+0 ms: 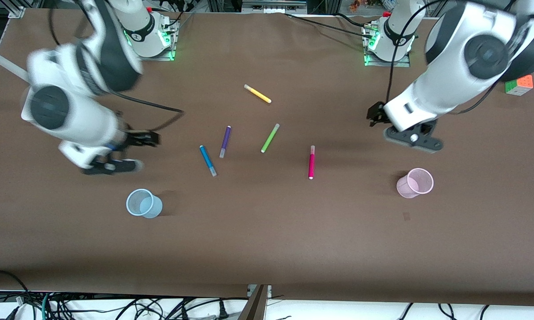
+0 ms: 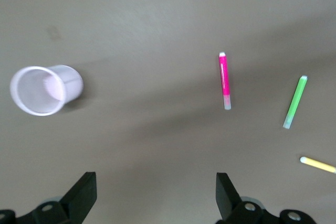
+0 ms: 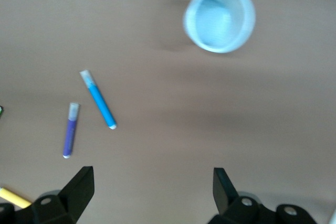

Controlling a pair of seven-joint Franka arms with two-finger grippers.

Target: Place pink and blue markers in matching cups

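Note:
The blue marker (image 1: 207, 160) lies flat on the brown table, beside the purple pen. The pink marker (image 1: 311, 162) lies flat nearer the left arm's end. The pale blue cup (image 1: 143, 203) stands toward the right arm's end, the pale pink cup (image 1: 415, 182) toward the left arm's end. My left gripper (image 1: 412, 138) is open and empty over bare table near the pink cup. Its wrist view (image 2: 156, 192) shows the pink cup (image 2: 39, 90) and pink marker (image 2: 224, 80). My right gripper (image 1: 111, 166) is open and empty over bare table near the blue cup. Its wrist view (image 3: 152, 190) shows the blue cup (image 3: 219, 18) and blue marker (image 3: 98, 99).
A purple pen (image 1: 225, 141), a lime-green pen (image 1: 270, 138) and a yellow pen (image 1: 257, 94) lie mid-table, farther from the front camera than the cups. A colour cube (image 1: 519, 84) sits at the table's edge by the left arm.

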